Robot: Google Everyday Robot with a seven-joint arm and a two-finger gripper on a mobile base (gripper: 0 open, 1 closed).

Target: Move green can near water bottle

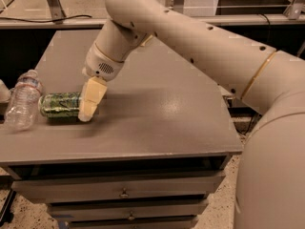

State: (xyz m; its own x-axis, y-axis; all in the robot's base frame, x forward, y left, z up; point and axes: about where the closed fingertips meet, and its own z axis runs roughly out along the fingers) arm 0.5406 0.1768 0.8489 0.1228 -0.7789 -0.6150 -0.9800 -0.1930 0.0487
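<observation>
The green can [59, 104] lies on its side near the left front of the grey table [157, 123]. Its label is green and white and its silver left end is next to the water bottle [23, 103]. The clear crinkled bottle lies tilted at the table's left edge, white cap pointing away. The can's left end touches it or nearly does. My gripper [90, 100] hangs down from the cream arm [190, 37] and sits at the can's right end, hiding that end.
The table top stands on a cabinet with drawers [124, 192] at the front. My arm's large cream body [271, 166] fills the right side of the view. A rail and a black cable [57, 19] run behind the table.
</observation>
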